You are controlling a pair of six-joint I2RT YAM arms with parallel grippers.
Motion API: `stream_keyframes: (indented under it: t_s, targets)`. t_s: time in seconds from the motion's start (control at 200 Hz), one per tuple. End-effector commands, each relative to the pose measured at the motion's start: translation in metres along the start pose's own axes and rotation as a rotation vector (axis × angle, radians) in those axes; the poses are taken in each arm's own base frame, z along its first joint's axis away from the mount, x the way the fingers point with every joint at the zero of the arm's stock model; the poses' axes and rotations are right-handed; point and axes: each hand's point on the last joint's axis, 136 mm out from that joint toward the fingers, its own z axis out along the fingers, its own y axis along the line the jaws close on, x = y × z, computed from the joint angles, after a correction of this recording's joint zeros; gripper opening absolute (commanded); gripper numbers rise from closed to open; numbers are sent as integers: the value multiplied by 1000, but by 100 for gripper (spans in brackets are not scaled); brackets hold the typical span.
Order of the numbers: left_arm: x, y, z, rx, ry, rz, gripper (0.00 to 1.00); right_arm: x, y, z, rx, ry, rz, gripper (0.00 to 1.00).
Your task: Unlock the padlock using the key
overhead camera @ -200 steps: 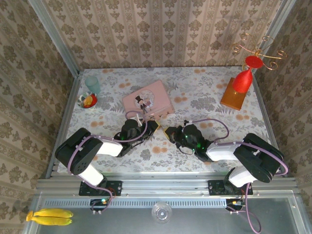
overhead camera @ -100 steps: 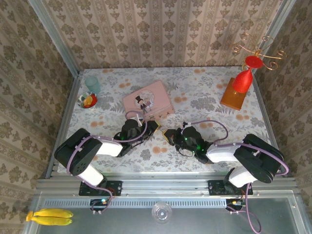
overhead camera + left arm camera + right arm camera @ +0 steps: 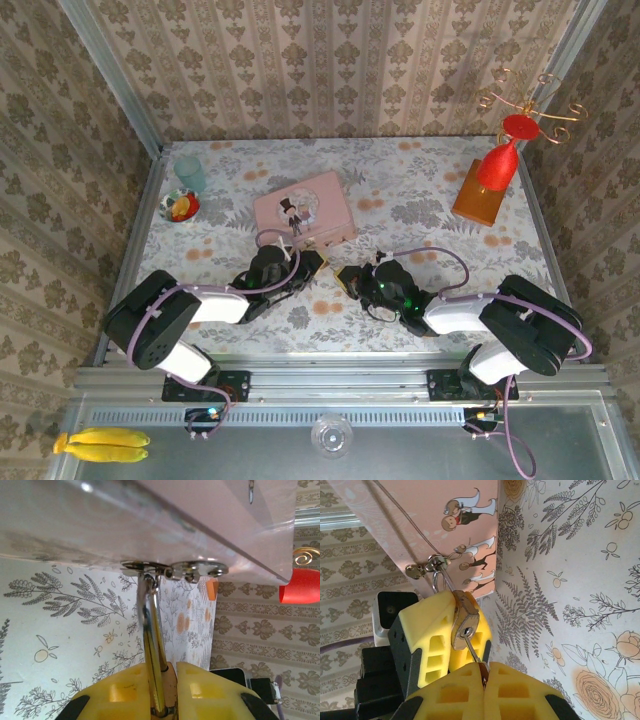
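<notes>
The right gripper (image 3: pixel 484 674) has edged toward the left gripper (image 3: pixel 167 676). Its jaws pinch the key (image 3: pixel 474 648), now seated in the padlock (image 3: pixel 462 615), which sits clamped between the left jaws. It looks ready to turn.

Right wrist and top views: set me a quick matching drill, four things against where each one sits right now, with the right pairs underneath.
Things
1. padlock
2. key
3. pink tin
4. red cone

Places
A. far right of the table, by the orange block
B. pinched in the right end effector, tip at the keyhole
C. clamped in the left end effector
D. flat on the table, its latch threaded by the shackle

Pairs: 1-C, 2-B, 3-D, 4-A
</notes>
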Motion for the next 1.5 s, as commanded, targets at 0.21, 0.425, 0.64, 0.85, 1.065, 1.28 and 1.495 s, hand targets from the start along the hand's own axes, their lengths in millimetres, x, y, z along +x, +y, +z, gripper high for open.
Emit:
stream_keyframes:
  t_s: [0.21, 0.425, 0.64, 0.85, 1.065, 1.28, 1.495]
  targets:
    - [-7, -50, -5, 165, -32, 10, 0, 5, 6, 4, -23, -3, -8, 0]
    - [-4, -52, -5, 169, -24, 11, 0, 6, 5, 7, -25, 2, -3, 0]
    - [-1, -52, -4, 169, -20, 12, 0, 8, 7, 9, -36, 9, -2, 0]
    - [3, -50, -2, 159, -12, 11, 0, 9, 8, 9, -35, 10, -6, 0]
    - [6, -51, -1, 162, -7, 13, 0, 9, 8, 10, -37, 10, -5, 0]
    - [7, -51, -4, 158, -9, 7, 0, 5, 0, 8, -17, -11, 2, 0]
    - [6, -51, -10, 151, -29, 12, 0, 4, -1, 9, -10, -17, 8, 0]
